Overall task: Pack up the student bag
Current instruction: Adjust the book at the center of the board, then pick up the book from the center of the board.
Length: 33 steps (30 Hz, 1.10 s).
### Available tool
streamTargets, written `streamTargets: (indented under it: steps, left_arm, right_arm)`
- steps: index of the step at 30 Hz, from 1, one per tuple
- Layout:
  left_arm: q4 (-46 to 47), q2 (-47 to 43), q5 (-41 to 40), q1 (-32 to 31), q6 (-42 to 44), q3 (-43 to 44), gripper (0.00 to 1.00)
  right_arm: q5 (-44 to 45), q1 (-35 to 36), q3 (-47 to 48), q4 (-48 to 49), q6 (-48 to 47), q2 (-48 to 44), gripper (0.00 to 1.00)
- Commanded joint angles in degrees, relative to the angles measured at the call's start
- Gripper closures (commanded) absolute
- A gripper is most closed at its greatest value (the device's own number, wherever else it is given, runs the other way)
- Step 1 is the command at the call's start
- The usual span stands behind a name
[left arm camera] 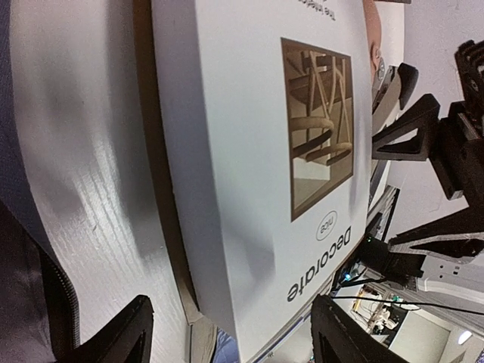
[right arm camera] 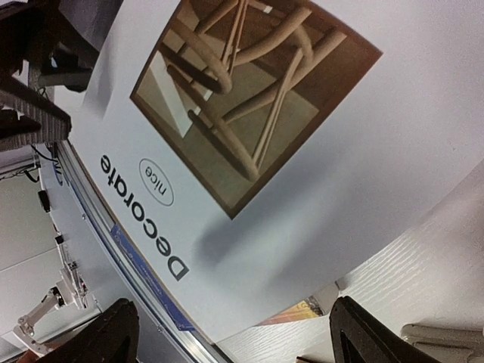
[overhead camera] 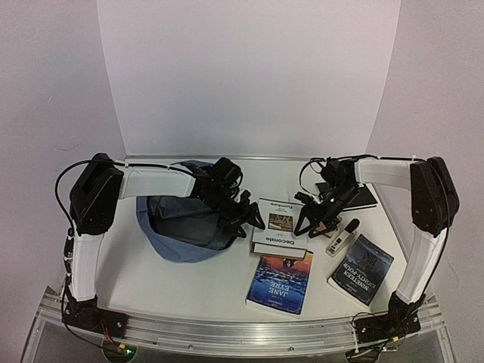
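Note:
The student bag (overhead camera: pixel 178 231) is slate-blue and lies slumped at the left, its dark opening facing right under my left arm. Just right of it lies a white book titled "Decorate" (overhead camera: pixel 278 223). My left gripper (overhead camera: pixel 242 215) hovers at the book's left edge, open. In the left wrist view the book (left arm camera: pixel 249 151) has a corner between the spread fingers of that gripper (left arm camera: pixel 227 336), which do not touch it. My right gripper (overhead camera: pixel 310 221) is at the book's right edge, also open. From the right wrist, the book (right arm camera: pixel 318 174) fills the frame above the wide-apart jaws of this gripper (right arm camera: pixel 242 336).
A "Jane Eyre" book (overhead camera: pixel 280 281) lies in front of the white book, partly under it. A dark "Nineteen Eighty-Four" book (overhead camera: pixel 361 268) sits front right. A small white marker-like item (overhead camera: pixel 342 237) lies beside my right gripper. A black notebook (overhead camera: pixel 359 195) is behind it.

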Motion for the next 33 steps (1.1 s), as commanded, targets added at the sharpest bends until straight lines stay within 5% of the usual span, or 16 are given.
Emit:
streamTargets:
  steps: [1,16,33]
  left_arm:
    - [5.3,0.4,1.1,0.1,-1.1,-0.8,0.27]
    - [16.5,5.6,6.1,0.1,-4.1,-1.0,0.15]
    - [26.7,-8.8,4.7,0.1,-3.5,-8.5,0.71]
  right_arm:
    - [0.0,-0.1,-1.0,5.0,4.2,2.6,0.15]
    - [-1.9,1.5,-3.3,9.5,4.7,7.2,0.33]
    - [-8.2,1.6,1.1,9.3,3.5,-2.4,0.29]
